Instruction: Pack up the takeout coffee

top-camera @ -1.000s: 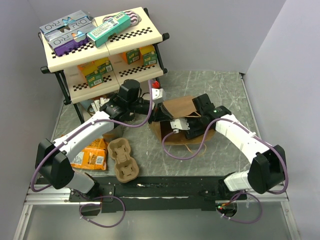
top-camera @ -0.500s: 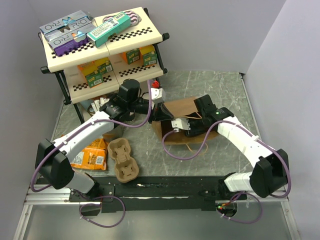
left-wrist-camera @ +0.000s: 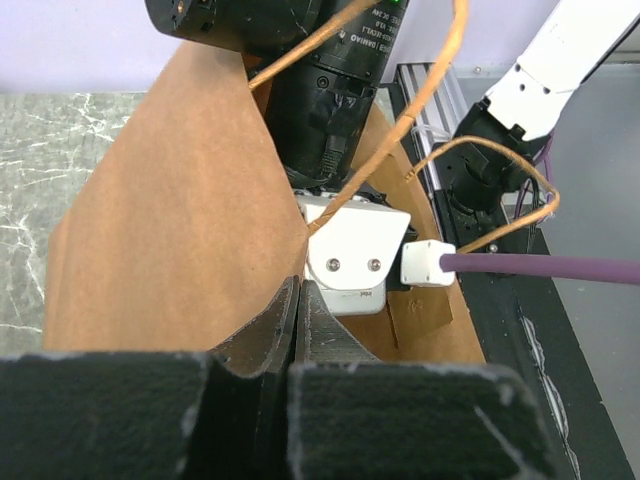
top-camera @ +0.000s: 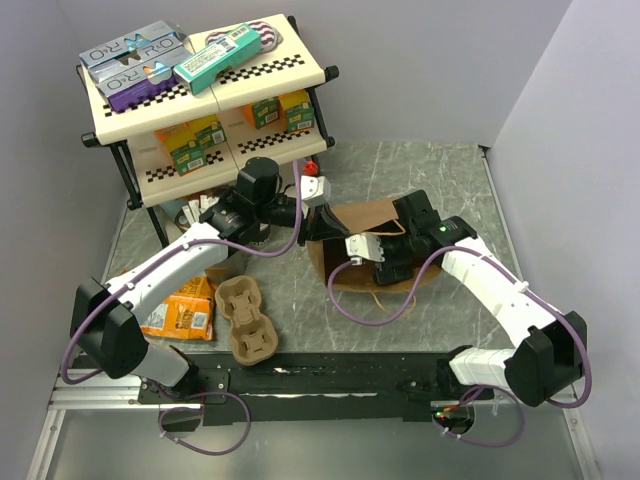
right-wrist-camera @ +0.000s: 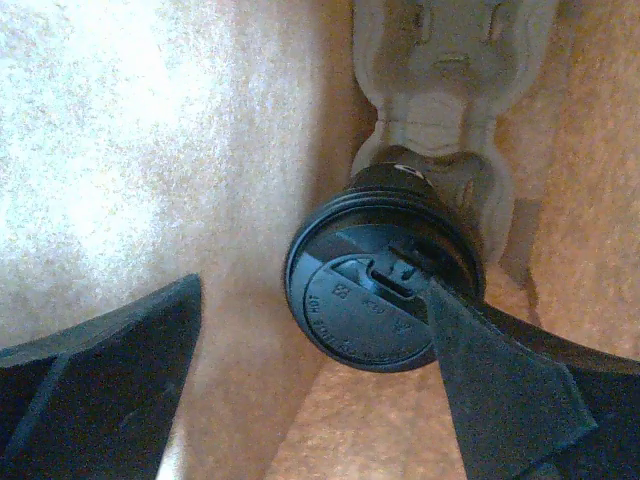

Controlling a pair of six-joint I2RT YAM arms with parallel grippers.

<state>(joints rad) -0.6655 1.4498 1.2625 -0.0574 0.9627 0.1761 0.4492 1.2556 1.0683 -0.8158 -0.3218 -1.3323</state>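
Observation:
The takeout coffee point(right-wrist-camera: 372, 295) shows its round black lid inside the brown paper bag point(top-camera: 362, 213), its cup wall mostly hidden below. It sits against a pale pulp cup carrier point(right-wrist-camera: 452, 70) deeper in the bag. My right gripper point(right-wrist-camera: 300, 385) is open inside the bag. Its left finger point(right-wrist-camera: 95, 375) stands well clear of the lid and its right finger point(right-wrist-camera: 500, 390) overlaps the lid's edge. My left gripper point(left-wrist-camera: 294, 305) is shut on the bag's rim point(left-wrist-camera: 170, 200) and holds the mouth up. In the top view the bag hides the right fingers.
A second brown pulp carrier point(top-camera: 247, 318) and an orange snack packet point(top-camera: 180, 316) lie on the table at the near left. A two-tier shelf point(top-camera: 200, 95) with boxes stands at the back left. One of the bag's cord handles point(left-wrist-camera: 440, 110) runs by the right wrist; the other hangs outside the bag's near side.
The right arm's forearm and elbow have shifted a little to the right while its wrist stays in the bag. The left arm keeps its hold on the bag rim, unmoved.

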